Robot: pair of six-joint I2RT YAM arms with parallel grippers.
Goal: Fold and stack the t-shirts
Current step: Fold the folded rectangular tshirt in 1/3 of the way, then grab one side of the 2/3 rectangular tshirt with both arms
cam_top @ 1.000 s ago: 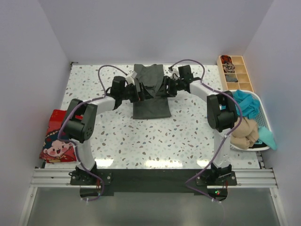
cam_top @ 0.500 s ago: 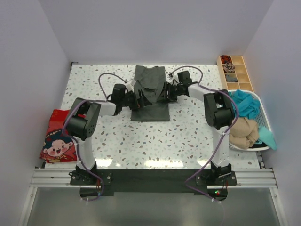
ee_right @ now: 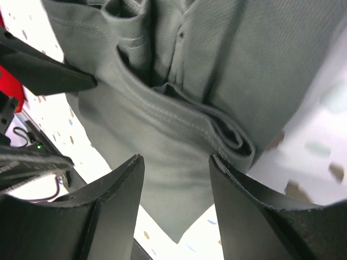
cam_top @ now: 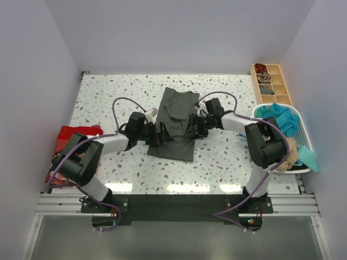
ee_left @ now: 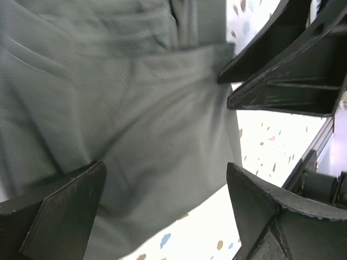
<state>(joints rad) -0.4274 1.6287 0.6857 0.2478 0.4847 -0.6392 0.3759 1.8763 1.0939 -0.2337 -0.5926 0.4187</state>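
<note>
— Where could a gripper pass?
— Over the bare table (cam_top: 233,162) in front, and across the far left corner.
— What blocks the middle?
— The dark grey-green shirt (cam_top: 176,116), with the left gripper (cam_top: 161,134) and right gripper (cam_top: 195,125) flanking it.
— And the sides?
— Red shirt (cam_top: 70,134) on the left; white basket (cam_top: 295,170) and wooden tray (cam_top: 269,84) on the right.

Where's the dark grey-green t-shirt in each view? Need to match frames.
Top external: the dark grey-green t-shirt lies mid-table, near the centre of the frame.
Left wrist: it fills the left and centre.
Right wrist: it fills the top and middle.
Shared landmark: the speckled tabletop, seen at the lower right in both wrist views.
</note>
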